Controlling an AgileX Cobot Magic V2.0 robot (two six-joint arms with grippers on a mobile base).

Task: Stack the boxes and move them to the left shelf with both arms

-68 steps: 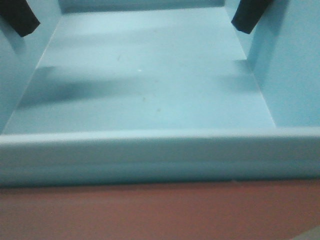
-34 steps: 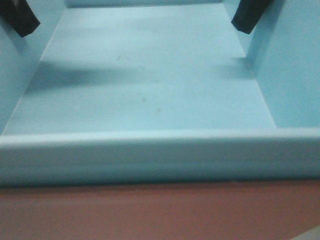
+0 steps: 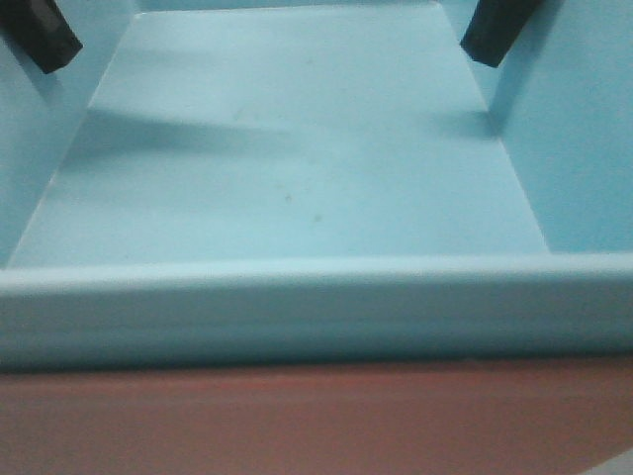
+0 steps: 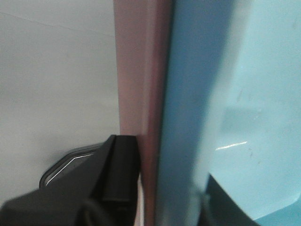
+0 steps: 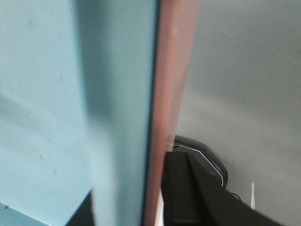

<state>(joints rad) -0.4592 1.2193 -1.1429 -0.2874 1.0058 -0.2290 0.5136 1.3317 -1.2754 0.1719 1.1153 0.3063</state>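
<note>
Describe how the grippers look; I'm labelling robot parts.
Left gripper and right gripper: matte black, blocky, square-edged fingers. Behind each outer finger sits a rounded dark housing with a thin pale edge line. No markings visible.

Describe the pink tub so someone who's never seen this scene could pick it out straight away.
The light blue tub fills almost the whole front view. Directly under its near rim runs a salmon band: that is the pink tub, with the blue one nested inside it. Its colour and outer position set it apart.
</note>
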